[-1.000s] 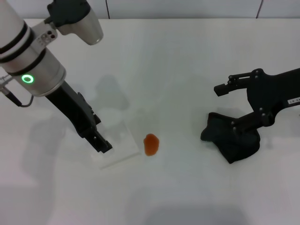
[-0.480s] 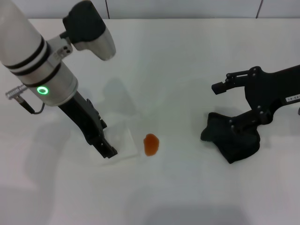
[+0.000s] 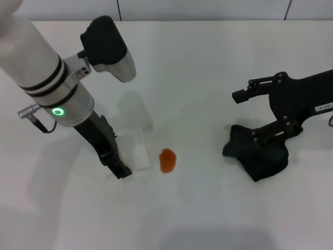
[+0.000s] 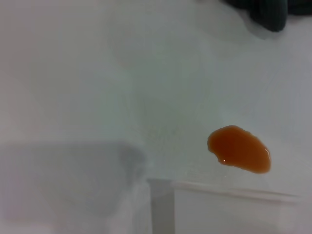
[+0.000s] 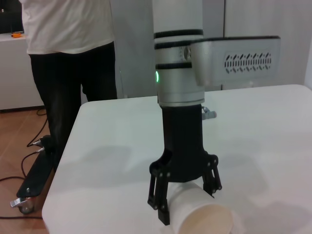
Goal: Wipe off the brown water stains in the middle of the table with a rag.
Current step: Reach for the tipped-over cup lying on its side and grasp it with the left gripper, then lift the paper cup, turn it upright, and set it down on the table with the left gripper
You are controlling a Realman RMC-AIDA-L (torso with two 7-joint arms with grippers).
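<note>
Left gripper point(image 3: 120, 169): lower left of centre in the head view, pointing down at the table. In the right wrist view point(image 5: 185, 197) its fingers stand on either side of the cup, spread to about the cup's width; contact with the cup wall not resolvable.
Cup point(image 3: 134, 152): translucent white, lying on its side on the table, between the left gripper's fingers; cream inside facing the right wrist camera point(image 5: 202, 218). Its rim shows along the bottom of the left wrist view point(image 4: 229, 192).
Brown water stains point(image 3: 167, 160): a single glossy orange-brown oval blob, centre of the head view, just to the right of the cup and apart from it. Also in the left wrist view point(image 4: 239, 148), lower right.
Table point(image 3: 197, 62): plain white matte top, carries everything.
Rag point(image 3: 255, 153): black, bunched, right of centre in the head view, well apart from the stain. Only a dark edge shows at the upper right of the left wrist view point(image 4: 263, 9).
Right gripper point(image 3: 250, 117): right side of the head view, jaws wide; upper finger in the air above the rag, lower finger in the air over the rag too.
Person point(image 5: 68, 58): white shirt, dark trousers, standing behind the table at upper left of the right wrist view.
</note>
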